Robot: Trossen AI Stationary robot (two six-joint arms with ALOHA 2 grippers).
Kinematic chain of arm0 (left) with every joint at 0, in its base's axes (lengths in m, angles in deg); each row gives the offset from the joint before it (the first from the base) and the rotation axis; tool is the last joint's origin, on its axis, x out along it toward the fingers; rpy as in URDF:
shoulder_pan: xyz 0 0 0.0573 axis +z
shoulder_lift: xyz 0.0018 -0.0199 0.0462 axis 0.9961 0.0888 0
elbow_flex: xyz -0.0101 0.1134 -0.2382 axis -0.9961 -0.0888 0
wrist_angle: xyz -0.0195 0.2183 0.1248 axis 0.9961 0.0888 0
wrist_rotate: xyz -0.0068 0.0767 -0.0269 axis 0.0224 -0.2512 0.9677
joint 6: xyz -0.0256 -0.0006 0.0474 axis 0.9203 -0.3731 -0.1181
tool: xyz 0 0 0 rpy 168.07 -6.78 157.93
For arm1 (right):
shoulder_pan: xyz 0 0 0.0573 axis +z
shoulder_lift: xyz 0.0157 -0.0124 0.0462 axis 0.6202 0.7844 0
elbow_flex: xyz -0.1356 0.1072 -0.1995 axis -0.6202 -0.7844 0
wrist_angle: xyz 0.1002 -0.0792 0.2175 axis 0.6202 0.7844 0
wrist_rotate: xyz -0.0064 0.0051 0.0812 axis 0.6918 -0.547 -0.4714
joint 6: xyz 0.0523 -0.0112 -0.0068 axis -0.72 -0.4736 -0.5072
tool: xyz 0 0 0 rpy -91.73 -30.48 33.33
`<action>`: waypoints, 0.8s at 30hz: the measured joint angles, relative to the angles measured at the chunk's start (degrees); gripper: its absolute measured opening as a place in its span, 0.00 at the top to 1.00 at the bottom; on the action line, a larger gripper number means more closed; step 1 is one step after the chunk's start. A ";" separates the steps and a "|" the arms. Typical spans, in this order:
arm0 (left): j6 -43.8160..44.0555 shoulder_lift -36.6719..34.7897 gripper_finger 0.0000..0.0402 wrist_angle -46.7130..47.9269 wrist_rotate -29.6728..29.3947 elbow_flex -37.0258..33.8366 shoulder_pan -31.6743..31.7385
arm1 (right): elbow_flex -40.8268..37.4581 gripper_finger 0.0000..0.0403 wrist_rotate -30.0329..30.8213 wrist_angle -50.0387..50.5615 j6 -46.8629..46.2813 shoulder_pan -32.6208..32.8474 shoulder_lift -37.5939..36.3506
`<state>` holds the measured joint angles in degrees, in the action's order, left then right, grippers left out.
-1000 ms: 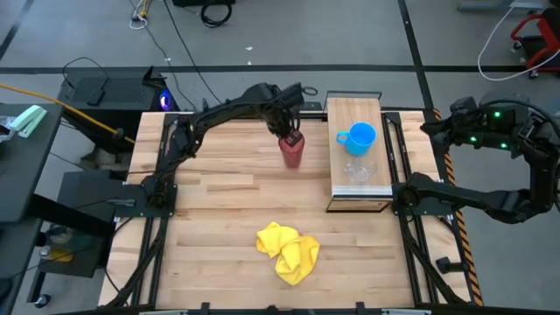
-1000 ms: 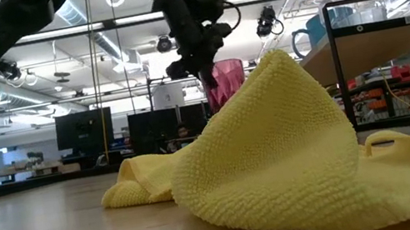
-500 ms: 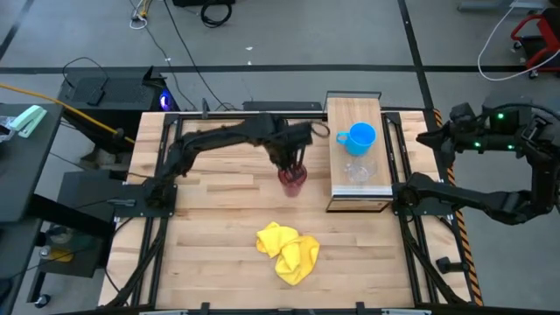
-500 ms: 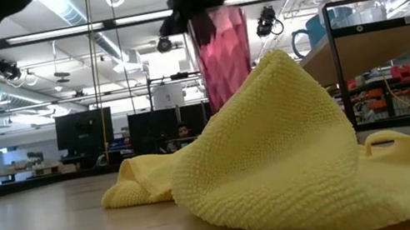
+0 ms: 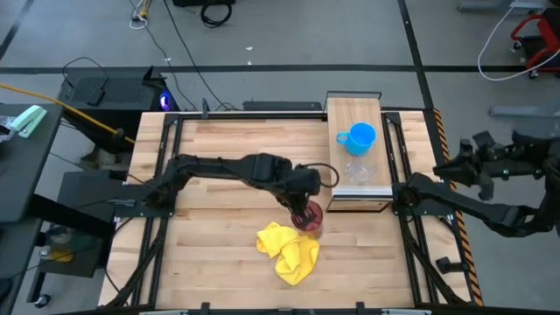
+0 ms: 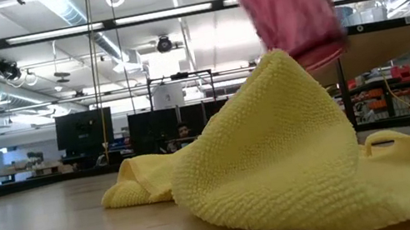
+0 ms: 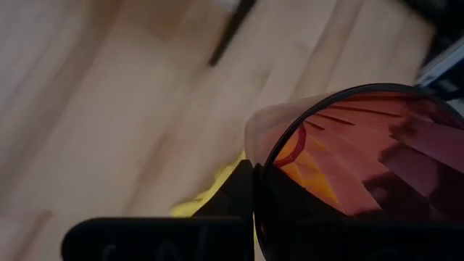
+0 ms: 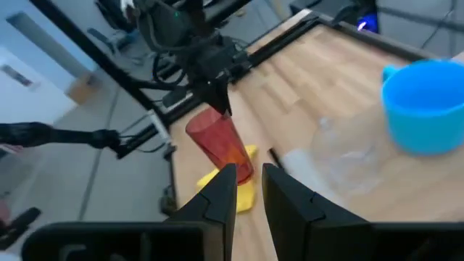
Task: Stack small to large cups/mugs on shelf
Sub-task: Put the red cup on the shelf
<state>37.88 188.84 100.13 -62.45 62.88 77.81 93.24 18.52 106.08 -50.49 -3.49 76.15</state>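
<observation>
Presently the left gripper grips the tumbler by its rim, aloft over the cloth near the shelf, so it should stay pinched and level until above the shelf; the right gripper, slightly parted, waits beside the table.

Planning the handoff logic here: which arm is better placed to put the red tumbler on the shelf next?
Left. The left gripper already holds the red tumbler by its rim, lifted above the yellow cloth, close to the shelf. The right gripper hangs off the table's right side, holding nothing.
</observation>
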 joint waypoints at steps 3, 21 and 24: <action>1.56 0.00 0.97 -2.01 -0.07 0.00 -1.13 | -3.77 0.81 -2.12 0.01 -2.67 0.00 -4.27; 4.59 0.13 0.97 -3.64 -0.26 0.00 -1.51 | -16.99 0.89 -3.41 0.03 -5.14 -0.58 -17.09; 4.55 0.13 0.97 -3.64 -0.52 0.00 -1.20 | -15.77 0.91 2.95 -0.06 -2.61 1.07 -14.37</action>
<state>42.43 188.97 96.49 -62.97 62.88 76.61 77.47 21.48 106.02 -53.10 -2.42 61.78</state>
